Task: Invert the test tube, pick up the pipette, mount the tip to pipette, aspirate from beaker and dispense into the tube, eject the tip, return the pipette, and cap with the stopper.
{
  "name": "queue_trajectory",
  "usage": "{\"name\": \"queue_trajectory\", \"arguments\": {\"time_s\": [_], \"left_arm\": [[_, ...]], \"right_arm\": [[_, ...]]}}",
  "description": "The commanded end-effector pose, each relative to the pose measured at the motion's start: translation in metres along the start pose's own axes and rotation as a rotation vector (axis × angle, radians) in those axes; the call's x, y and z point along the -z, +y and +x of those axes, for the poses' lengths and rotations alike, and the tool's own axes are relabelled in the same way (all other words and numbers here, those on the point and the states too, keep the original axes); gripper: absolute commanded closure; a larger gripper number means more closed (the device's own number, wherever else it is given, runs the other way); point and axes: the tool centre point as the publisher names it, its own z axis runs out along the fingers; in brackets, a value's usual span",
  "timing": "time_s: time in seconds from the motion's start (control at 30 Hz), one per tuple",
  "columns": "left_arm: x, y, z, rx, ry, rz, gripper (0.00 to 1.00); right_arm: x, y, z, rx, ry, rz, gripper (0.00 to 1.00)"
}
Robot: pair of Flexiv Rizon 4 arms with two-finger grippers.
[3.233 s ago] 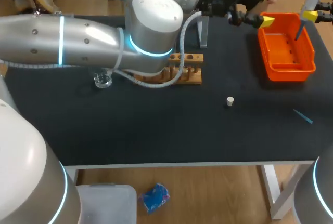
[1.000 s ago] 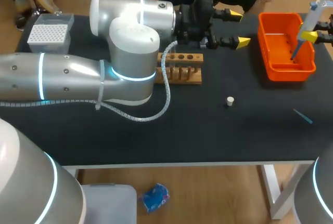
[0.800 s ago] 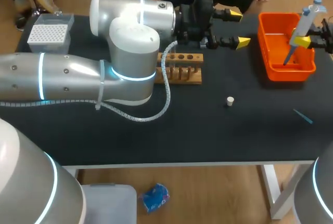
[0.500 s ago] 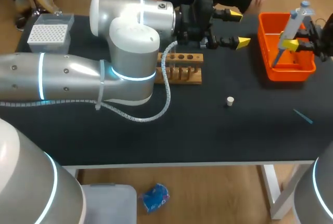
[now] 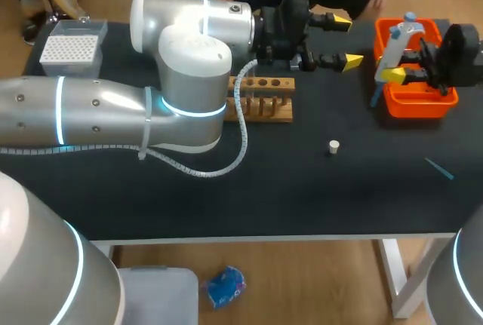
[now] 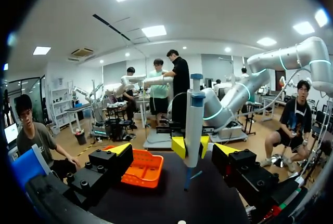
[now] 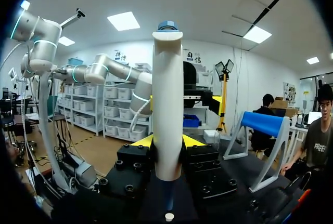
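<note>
some legible text on a shirt and the back wall, no readable labels

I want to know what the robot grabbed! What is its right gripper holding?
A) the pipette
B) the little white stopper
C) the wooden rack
A: the right gripper has both yellow-tipped fingers pressed against the pipette, one on each side.

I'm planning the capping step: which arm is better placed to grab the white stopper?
Left, probably: the left gripper is open and empty by the rack, while the right gripper is shut on the pipette. The stopper lies free on the table.
</note>
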Motion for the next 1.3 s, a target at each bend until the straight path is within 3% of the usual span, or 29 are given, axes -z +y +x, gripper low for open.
{"name": "queue_trajectory", "arguments": {"time_s": [0.03, 0.5, 0.9, 0.93, 0.97, 1.0, 1.3], "left_arm": [[-0.001, 0.001, 0.001, -0.002, -0.006, 0.007, 0.00], [-0.001, 0.001, 0.001, -0.002, -0.006, 0.007, 0.00], [-0.001, 0.001, 0.001, -0.002, -0.006, 0.007, 0.00], [-0.001, 0.001, 0.001, -0.002, -0.006, 0.007, 0.12], [-0.001, 0.001, 0.001, -0.002, -0.006, 0.007, 0.70], [-0.001, 0.001, 0.001, -0.002, -0.006, 0.007, 1.00], [-0.001, 0.001, 0.001, -0.002, -0.006, 0.007, 1.00]], "right_arm": [[-0.017, 0.000, -0.003, -0.006, 0.009, 0.006, 1.00], [-0.054, -0.003, -0.019, -0.006, 0.006, 0.027, 1.00], [-0.065, -0.006, -0.026, -0.023, -0.013, 0.025, 1.00], [-0.065, -0.006, -0.027, -0.023, -0.015, 0.023, 1.00], [-0.065, -0.006, -0.027, -0.023, -0.016, 0.022, 1.00], [-0.065, -0.006, -0.027, -0.023, -0.015, 0.021, 1.00], [-0.064, -0.006, -0.028, -0.022, -0.018, 0.020, 1.00]]}}
